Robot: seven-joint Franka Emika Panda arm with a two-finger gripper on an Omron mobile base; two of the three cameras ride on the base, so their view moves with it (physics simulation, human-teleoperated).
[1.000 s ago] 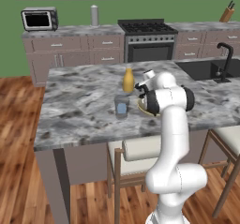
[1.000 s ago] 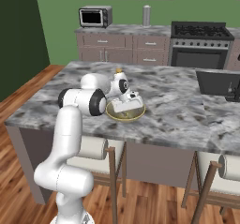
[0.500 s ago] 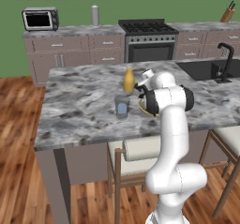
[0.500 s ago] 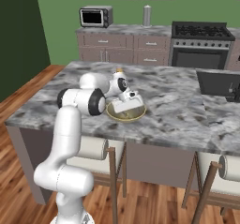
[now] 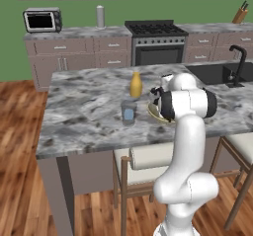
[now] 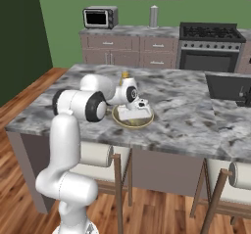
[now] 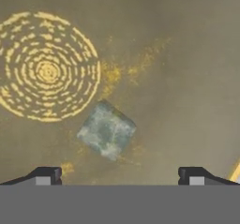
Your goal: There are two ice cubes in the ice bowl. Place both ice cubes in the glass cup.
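A white robot arm is reaching down into the ice bowl [image 6: 133, 119] on the marble counter [image 5: 84, 111]. Its fingers [image 7: 44, 175] are standing wide apart, grasping nothing, just above one ice cube [image 7: 107, 130] lying on the bowl's floor. The glass cup [image 5: 128, 112] is sitting beside the bowl and appears to be holding something pale blue, so the task looks about half done.

- I see the ice bowl [image 6: 133, 122] sitting on the counter [image 5: 84, 106].
- One ice cube [image 7: 107, 130] lies inside the ice bowl.
- In my left base view, the glass cup [image 5: 128, 112] stands left of the ice bowl.
- The bottle [image 5: 136, 85] stands behind the glass cup.
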